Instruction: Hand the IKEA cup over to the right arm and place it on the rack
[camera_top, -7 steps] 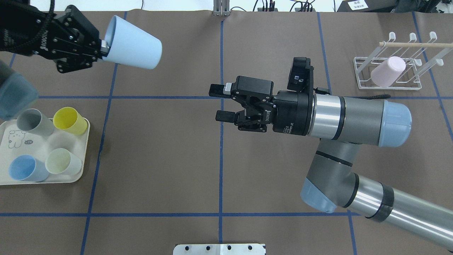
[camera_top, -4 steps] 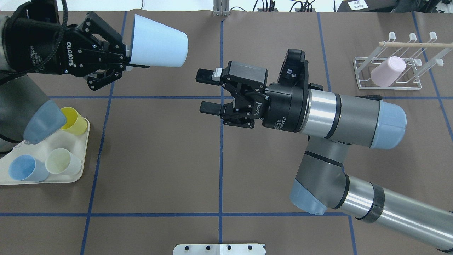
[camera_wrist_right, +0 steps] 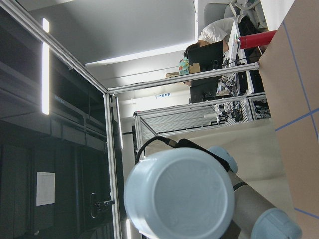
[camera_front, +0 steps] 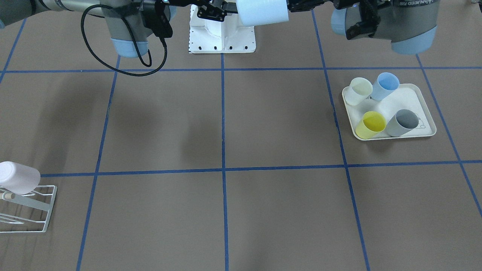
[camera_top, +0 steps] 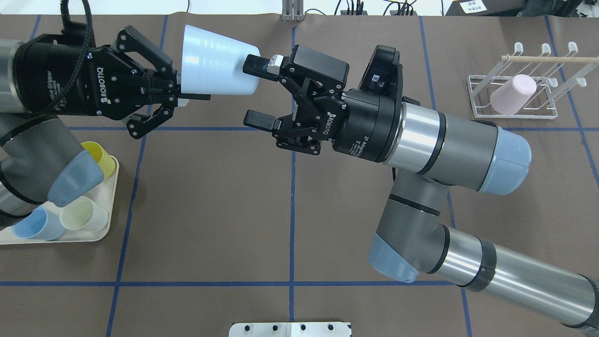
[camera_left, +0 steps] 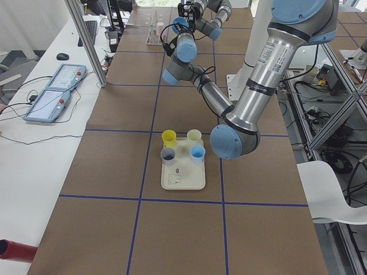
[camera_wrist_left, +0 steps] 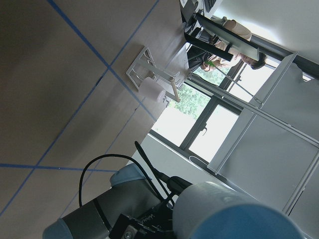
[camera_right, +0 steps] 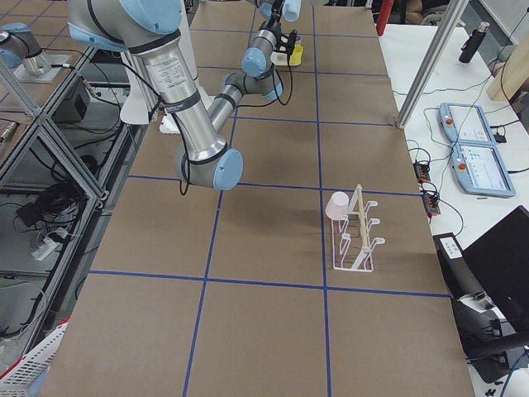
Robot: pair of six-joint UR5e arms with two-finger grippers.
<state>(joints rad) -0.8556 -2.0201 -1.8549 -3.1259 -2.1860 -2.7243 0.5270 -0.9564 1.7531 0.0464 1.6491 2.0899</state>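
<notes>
My left gripper is shut on the rim of a pale blue IKEA cup and holds it on its side in the air, base toward the right arm. My right gripper is open. Its upper finger lies against the cup's base end and its lower finger is well below the cup. The cup's base shows large in the right wrist view. The cup also shows at the top of the front view. The white wire rack stands at the far right with a pink cup on it.
A cream tray at the left holds a yellow cup, a pale green cup and a blue cup. A grey cup shows on it in the front view. Blue tape lines cross the brown table.
My left gripper has carried the cup right toward the table's middle. My right gripper has moved left and farther away, still open, and its fingers now reach the cup's base.
</notes>
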